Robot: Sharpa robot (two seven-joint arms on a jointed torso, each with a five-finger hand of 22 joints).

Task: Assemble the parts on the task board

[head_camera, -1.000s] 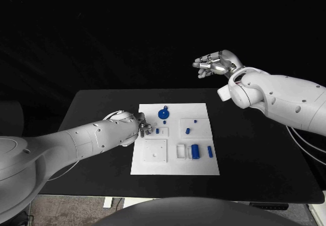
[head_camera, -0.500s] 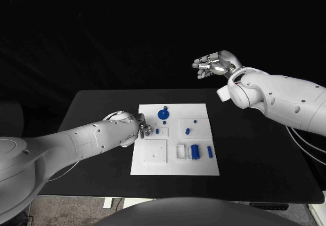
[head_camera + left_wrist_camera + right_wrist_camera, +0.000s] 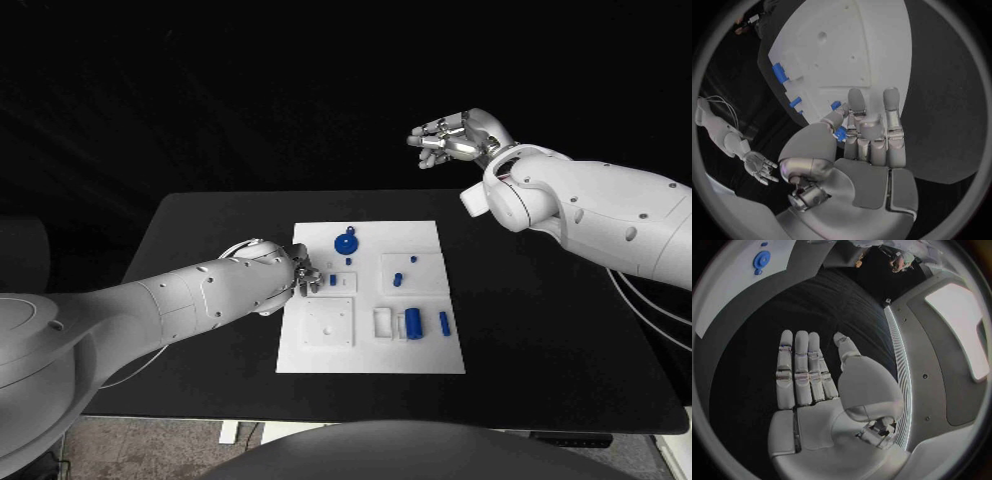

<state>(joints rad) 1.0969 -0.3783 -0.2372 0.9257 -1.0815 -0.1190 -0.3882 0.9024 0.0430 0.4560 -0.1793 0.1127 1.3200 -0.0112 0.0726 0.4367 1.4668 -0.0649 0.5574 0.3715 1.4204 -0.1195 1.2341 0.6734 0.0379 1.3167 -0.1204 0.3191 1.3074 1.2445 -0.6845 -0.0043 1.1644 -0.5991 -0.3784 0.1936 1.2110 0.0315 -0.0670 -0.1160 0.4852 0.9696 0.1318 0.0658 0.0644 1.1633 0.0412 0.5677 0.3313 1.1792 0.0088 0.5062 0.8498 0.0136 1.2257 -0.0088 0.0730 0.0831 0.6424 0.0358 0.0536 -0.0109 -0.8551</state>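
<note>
The white task board [image 3: 372, 345] lies mid-table. On it are a round blue part [image 3: 346, 241], several small blue pegs such as one [image 3: 333, 279] near the left edge, and a blue cylinder [image 3: 414, 322] toward the front. My left hand [image 3: 289, 268] hovers low at the board's left edge. In the left wrist view this left hand [image 3: 870, 145] has its fingers stretched over the board [image 3: 854, 55], and a small blue part [image 3: 841, 133] shows on the board beyond the thumb. My right hand [image 3: 454, 135] is raised high beyond the table's far edge, fingers apart and holding nothing.
The black table [image 3: 548, 330] has bare surface on both sides of the board. In the right wrist view, the flat right hand [image 3: 817, 385] hangs in front of the black cloth, with the board [image 3: 729, 285] and round blue part [image 3: 761, 260] far off.
My left hand has crept slightly toward the near side along the board's left edge. The right hand has stayed where it was.
</note>
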